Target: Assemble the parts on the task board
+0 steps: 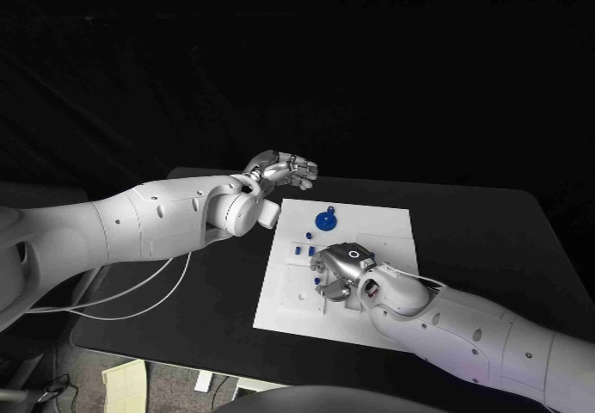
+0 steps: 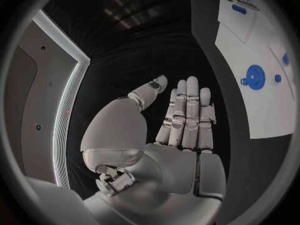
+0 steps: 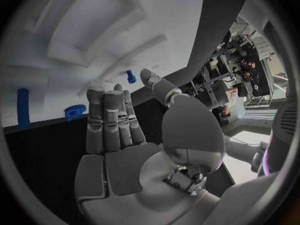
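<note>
1. You are looking at the white task board [image 1: 372,225] lying in the middle of the black table [image 1: 496,224]; take the board as your landmark.
2. Your left hand [image 1: 283,169] is hovering just off the board's far left corner, over bare table. In the left wrist view this hand [image 2: 181,122] is showing straight fingers lying side by side with the thumb apart, and it is holding nothing.
3. Your right hand [image 1: 342,270] is sitting over the board's near middle, palm facing down toward the plate. In the right wrist view this hand [image 3: 119,130] is showing extended fingers and an empty palm; whether the fingertips are touching the board, you cannot tell.
4. A round blue part [image 1: 325,221] is lying on the board's far half, well apart from both hands; it is also showing in the left wrist view [image 2: 254,77].
5. Smaller blue parts [image 1: 302,249] are sitting on the board's left side, just beyond your right hand.
6. In the right wrist view a blue cylinder-shaped part [image 3: 23,108] and a small blue peg [image 3: 131,76] are standing on the board ahead of the fingers.
</note>
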Available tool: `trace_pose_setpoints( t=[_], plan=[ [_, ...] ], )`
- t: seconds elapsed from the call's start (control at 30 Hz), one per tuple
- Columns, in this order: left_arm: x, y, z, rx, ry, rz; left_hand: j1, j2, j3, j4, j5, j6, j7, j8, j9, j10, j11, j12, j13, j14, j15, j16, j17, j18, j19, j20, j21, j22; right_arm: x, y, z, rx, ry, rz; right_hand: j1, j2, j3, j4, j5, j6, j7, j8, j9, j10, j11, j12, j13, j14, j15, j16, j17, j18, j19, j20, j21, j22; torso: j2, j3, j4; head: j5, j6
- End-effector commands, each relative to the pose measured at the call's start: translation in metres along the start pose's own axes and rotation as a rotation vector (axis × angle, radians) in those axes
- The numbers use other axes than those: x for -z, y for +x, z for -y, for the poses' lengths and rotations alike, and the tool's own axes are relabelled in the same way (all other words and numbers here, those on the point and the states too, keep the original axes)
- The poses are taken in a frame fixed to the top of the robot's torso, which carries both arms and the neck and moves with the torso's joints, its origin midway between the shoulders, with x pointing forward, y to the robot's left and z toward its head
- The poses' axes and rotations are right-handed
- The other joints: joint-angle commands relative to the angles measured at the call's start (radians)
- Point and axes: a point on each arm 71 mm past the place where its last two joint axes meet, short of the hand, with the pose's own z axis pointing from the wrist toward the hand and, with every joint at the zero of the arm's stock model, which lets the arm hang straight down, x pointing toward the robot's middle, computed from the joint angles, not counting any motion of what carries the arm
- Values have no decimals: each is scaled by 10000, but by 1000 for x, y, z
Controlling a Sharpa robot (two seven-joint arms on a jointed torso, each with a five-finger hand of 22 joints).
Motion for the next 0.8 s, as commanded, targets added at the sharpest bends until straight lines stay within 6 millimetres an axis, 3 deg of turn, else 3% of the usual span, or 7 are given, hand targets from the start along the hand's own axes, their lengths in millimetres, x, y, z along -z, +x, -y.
trace_pose_setpoints(
  t=[0.03, 0.23, 0.43, 0.6, 0.8],
  plan=[
    [0, -1, 2, 58, 89, 10, 67, 7, -37, 23, 6, -78, -6, 37, -12, -95, -5, -56, -10, 39, 6, -48, 12, 61, 55, 11, -62, 10, 2, -9, -2, -426, -91, 665, -10, -100, -79, 2, 48, -75, 17, -46, -15, -102, -8, -19, -29, -10, 74, 47, -18, 638, -45, -40, -42, -16, -6, 0, -2, -30, 46],
    [0, -2, 2, 69, 77, 33, 70, 8, -36, 23, 5, -80, -5, 37, -13, -97, -5, -56, -11, 39, 6, -53, 18, 62, 57, 11, -64, 11, 8, -35, 6, -657, -65, 1075, 11, -132, -169, 29, 179, -80, 16, -15, -2, -77, -11, 32, -67, -39, 73, 89, -28, 638, -59, -45, -54, -18, 0, 0, 2, -84, 120],
    [1, -4, 2, 60, 84, 78, 73, 10, -34, 23, 5, -79, -5, 38, -13, -96, -5, -56, -10, 41, 6, -57, 24, 63, 59, 11, -66, 12, 19, -69, 22, -640, 175, 1180, 173, -3, -106, 37, 132, 51, -43, 83, 38, 148, -87, 147, -46, -24, 0, 135, -41, 638, -28, -64, -43, -18, -6, -13, -15, -145, 179],
    [2, -6, 2, 49, 87, 125, 78, 10, -33, 22, 5, -78, -6, 41, -13, -93, -6, -54, -10, 43, 6, -62, 32, 64, 61, 10, -69, 13, 28, -102, 48, -24, 645, 839, 288, 31, -62, 20, 170, 82, -62, 114, 48, 198, -109, 159, -58, 12, -24, 183, -46, 638, 16, -73, -17, -10, -11, -13, -30, -215, 232],
    [1, -7, 1, 46, 88, 131, 83, 8, -32, 20, 5, -75, -7, 44, -13, -91, -7, -51, -9, 47, 5, -67, 43, 65, 64, 10, -72, 14, 34, -117, 81, 532, 1394, 535, 212, -91, -191, 34, 246, -10, -42, 81, 29, 96, -73, 86, -118, 19, 11, 236, -51, 638, 41, -65, 13, 9, -16, -2, -28, -271, 270]
  ],
)
